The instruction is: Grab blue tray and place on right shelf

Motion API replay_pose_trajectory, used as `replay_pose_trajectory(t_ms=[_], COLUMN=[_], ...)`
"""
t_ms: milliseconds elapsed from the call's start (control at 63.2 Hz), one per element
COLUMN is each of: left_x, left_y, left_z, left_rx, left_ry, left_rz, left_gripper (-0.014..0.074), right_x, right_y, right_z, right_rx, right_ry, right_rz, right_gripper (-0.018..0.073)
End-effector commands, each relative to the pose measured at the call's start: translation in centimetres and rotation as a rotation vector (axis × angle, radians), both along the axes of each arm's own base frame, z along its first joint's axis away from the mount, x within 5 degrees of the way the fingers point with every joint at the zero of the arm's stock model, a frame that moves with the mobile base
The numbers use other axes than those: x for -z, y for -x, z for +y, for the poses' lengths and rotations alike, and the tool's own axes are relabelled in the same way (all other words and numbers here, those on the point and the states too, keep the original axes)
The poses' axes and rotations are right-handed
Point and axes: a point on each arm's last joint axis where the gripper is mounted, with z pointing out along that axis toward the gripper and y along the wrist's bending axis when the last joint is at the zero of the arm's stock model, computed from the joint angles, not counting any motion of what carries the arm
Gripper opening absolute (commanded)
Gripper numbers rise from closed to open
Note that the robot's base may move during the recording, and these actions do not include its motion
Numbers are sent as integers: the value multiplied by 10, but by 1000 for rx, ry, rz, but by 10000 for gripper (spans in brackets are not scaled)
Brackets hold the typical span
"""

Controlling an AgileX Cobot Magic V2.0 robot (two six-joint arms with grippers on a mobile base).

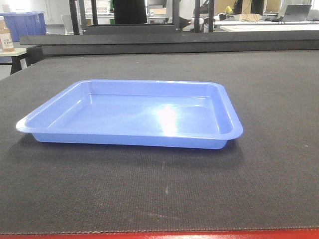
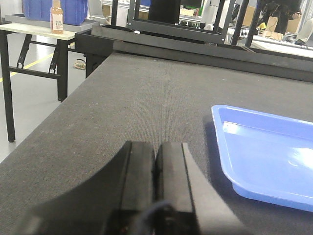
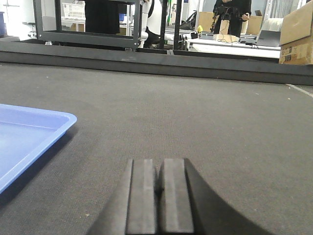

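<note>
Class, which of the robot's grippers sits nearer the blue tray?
Left, it seems. The left gripper, shut, sits close beside the blue tray on its left; the right gripper, also shut, sits farther off on its right.

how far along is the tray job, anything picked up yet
Done: nothing yet; the blue tray lies flat on the dark mat. In hand: nothing; the left gripper and right gripper are shut and empty, one either side of the tray, neither touching it. Left: grip the tray, lift it, set it on the right shelf, which no view shows.
</note>
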Motion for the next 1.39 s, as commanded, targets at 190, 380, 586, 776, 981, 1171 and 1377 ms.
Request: replay_pose_trajectory(t_ms=[190,380,586,776,981,1171,1377], left_x=[2,2,2,-1,-52,-124,-155], left_y=[0,0,0,0,9,9,-38], left_z=[1,1,1,1,1,1,-1], left_rx=[-7,-7,-8,-10,-14,-14,2], left_ry=[7,7,7,8,-48,-108,-93], left_rz=[-68,-68,-73,-95,-236,-66,152], left_gripper=[-48,-48,-48,-48,-48,-5,282], right_x=[-17,-17,-19,-22,-59,-132,-174], right_y=[4,4,5,6,16,32,3], right_z=[-1,-1,-1,-1,-1,1,1], right_rx=[10,10,13,17,21,0,-8], right_ry=[15,15,15,16,16,19,18], right_rz=[-131,-131,-152,-195,-327,-322,-209], right_gripper=[55,55,55,55,55,60,384])
